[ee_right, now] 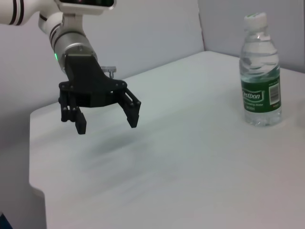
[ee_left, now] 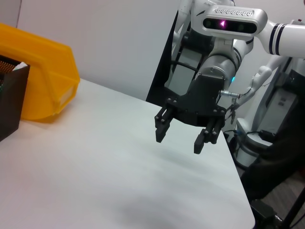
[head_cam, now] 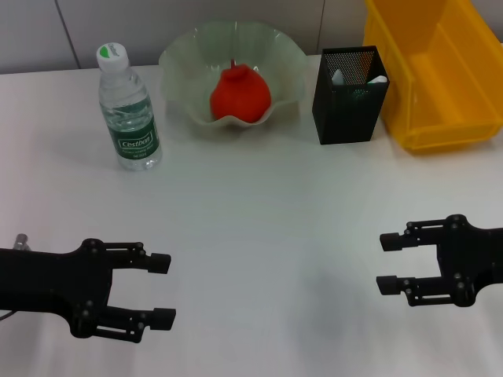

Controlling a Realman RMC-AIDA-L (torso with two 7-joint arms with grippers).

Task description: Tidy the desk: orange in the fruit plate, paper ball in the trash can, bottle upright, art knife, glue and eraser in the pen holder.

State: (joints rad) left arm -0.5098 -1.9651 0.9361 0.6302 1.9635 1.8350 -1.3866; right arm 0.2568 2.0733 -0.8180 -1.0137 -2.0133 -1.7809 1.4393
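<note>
Both arms sit low over the near side of the white worktop (head_cam: 251, 236), neither holding anything. Left tool (head_cam: 163, 290) at the near left, fingers spread apart, nothing between them; right wrist view shows the same thing (ee_right: 106, 117), hovering clear of the surface. Right tool (head_cam: 389, 263) at the near right, fingers also spread and empty; left wrist view confirms it (ee_left: 183, 136), above the worktop near its edge.

Task things all along the far side. Water bottle (head_cam: 129, 108) stands upright at far left, white cap on, green label; also seen upright in the right wrist view (ee_right: 259, 71). Just to its right, the pale green wavy-rimmed fruit plate (head_cam: 181, 59) with the orange (head_cam: 240, 94) lying inside it. Right of the plate, the black mesh pen holder (head_cam: 346, 106) stands upright with some white items poking up inside; cannot tell which ones they are. Yellow bin (head_cam: 432, 71) stands beside the holder at far right, serving as the trash can; its contents are not visible from here. Both show at the edge of the left wrist view too, bin (ee_left: 43, 71) behind holder (ee_left: 9, 100).
</note>
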